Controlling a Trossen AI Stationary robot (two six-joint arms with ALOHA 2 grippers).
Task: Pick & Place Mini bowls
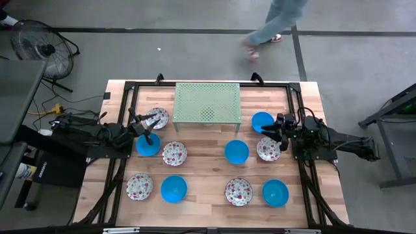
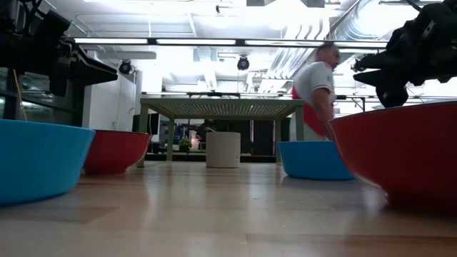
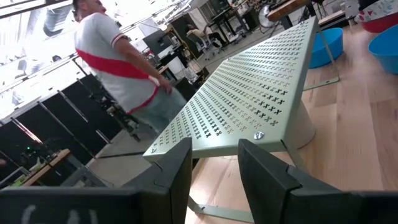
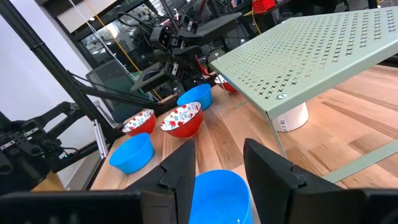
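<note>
Right hand [image 1: 275, 127], fingers parted and empty, is hovering just beside a blue mini bowl [image 1: 262, 121] near the rack's [image 1: 208, 101] corner

The bench [image 1: 214, 214] is a light wooden surface. A pale green perforated rack [image 1: 208, 102] stands at its far edge. Blue mini bowls [image 1: 173, 188] and white floral mini bowls [image 1: 238, 192] rest directly on the wood, spread in loose rows.
</note>
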